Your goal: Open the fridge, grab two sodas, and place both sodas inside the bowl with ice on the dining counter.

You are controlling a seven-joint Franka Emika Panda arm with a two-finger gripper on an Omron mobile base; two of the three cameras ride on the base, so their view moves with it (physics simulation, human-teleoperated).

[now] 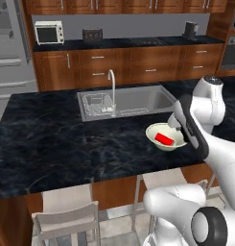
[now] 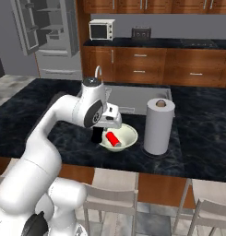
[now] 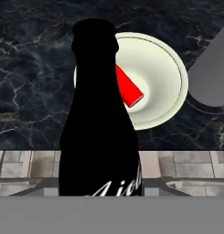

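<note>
On the black marbled table point(image 1: 52, 139), the tool point(image 2: 98, 133), pinching the black soda bottle point(image 3: 99, 123), should lower it centred over the bowl point(image 3: 159, 77) beside the red can point(image 3: 128, 87) before releasing.

We note a white microwave point(image 1: 49, 32) and dark toaster point(image 1: 92, 34) on the wall counter point(image 1: 138, 42) — well apart. A paper-towel roll point(image 2: 158, 126) stands upright; pale stools point(image 1: 68, 216) sit below.

The black bottle point(image 3: 98, 119) is cut off at the bottom edge — its base and the claw fingertips are hidden; the red can point(image 3: 128, 87) is partly covered.
</note>
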